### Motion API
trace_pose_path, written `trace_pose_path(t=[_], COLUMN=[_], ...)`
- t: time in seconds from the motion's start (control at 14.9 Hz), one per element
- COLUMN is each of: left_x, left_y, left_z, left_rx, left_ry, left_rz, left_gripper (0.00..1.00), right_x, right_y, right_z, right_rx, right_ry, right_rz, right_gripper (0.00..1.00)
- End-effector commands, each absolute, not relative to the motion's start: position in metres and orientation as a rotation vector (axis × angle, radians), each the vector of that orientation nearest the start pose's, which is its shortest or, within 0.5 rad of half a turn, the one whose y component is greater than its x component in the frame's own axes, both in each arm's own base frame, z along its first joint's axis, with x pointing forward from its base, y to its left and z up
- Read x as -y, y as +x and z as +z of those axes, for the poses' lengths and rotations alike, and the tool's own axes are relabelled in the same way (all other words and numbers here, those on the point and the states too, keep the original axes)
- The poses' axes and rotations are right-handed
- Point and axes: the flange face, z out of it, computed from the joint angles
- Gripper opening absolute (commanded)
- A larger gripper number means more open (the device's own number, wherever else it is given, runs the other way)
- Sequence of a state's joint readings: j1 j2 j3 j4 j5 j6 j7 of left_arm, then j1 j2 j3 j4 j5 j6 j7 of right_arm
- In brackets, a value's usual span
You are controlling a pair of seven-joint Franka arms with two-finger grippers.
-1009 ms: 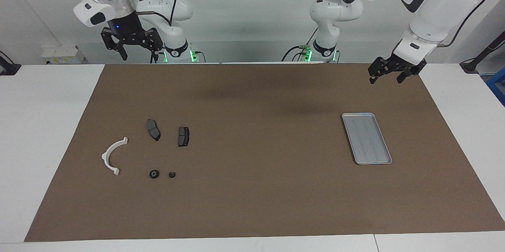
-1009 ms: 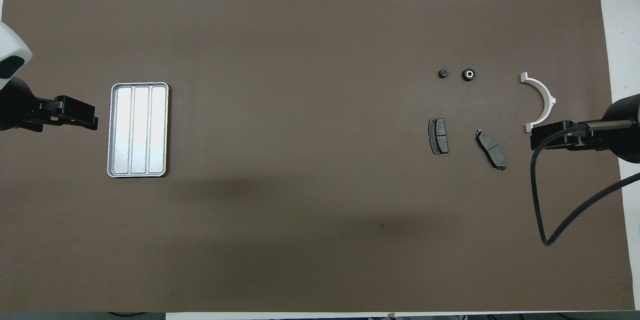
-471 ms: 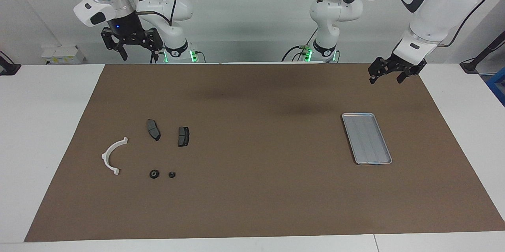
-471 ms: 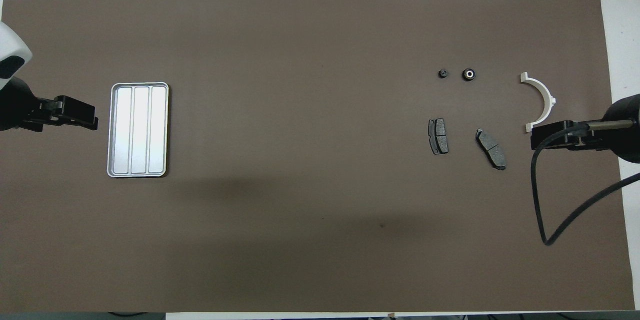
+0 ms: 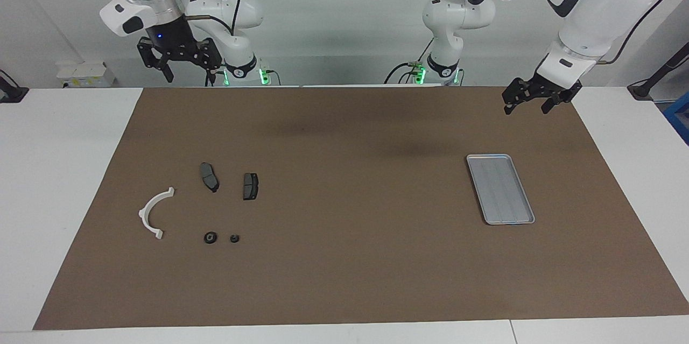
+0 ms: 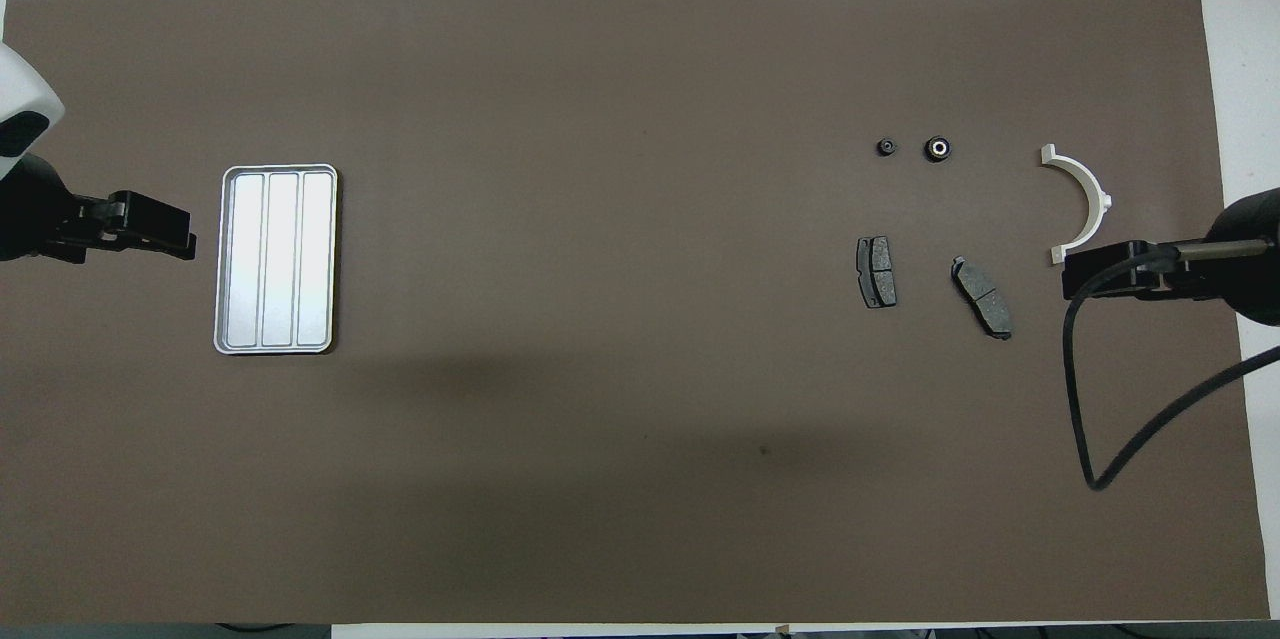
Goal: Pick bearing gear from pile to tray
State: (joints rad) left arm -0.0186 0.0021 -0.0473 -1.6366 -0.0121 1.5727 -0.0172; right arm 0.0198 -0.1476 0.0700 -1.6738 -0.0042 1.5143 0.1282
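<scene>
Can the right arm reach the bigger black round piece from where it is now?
Probably yes: the right end effector hangs open above that end, and the bigger black round piece lies apart, nothing covering it.

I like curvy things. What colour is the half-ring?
White half-ring, clearest in the overhead view.

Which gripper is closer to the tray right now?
Left. The left gripper hangs open in the air beside the tray, at that same end of the table. The right gripper waits open and raised at the other end, by the scattered parts.
</scene>
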Motion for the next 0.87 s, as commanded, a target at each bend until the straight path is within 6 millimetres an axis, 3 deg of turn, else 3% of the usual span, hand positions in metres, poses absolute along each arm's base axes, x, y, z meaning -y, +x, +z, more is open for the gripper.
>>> trace_pose_path(t=[0.0,0.07,0.13,0.2,0.4,0.61,0.81], left_x=[0.038,0.043,0.061,0.082,0.105,0.105,0.097], left_y=[0.549,0.542,0.535,0.531,0.527,0.528,0.533], left_z=[0.590,0.588,0.586,0.586,0.587,0.590,0.594], left_rx=[-0.082,-0.103,-0.153,-0.215,-0.277,-0.268,-0.266], left_ry=[-3.138,-3.135,-3.126,-3.115,-3.108,-3.111,-3.122], left_rz=[0.116,0.166,0.211,0.220,0.212,0.193,0.125], left_gripper=[1.00,1.00,1.00,1.00,1.00,1.00,1.00], right_x=[-0.045,-0.046,-0.048,-0.048,-0.049,-0.050,-0.062], right_y=[0.498,0.501,0.507,0.518,0.567,0.605,0.633], right_z=[0.646,0.637,0.622,0.599,0.529,0.462,0.401], right_rx=[-0.027,-0.032,-0.031,-0.044,-0.177,-0.351,-0.391], right_ry=[-3.133,-3.132,-3.131,-3.129,-3.119,-3.106,-3.114], right_rz=[0.002,-0.003,-0.017,-0.022,-0.030,-0.032,-0.042], right_gripper=[1.00,1.00,1.00,1.00,1.00,1.00,1.00])
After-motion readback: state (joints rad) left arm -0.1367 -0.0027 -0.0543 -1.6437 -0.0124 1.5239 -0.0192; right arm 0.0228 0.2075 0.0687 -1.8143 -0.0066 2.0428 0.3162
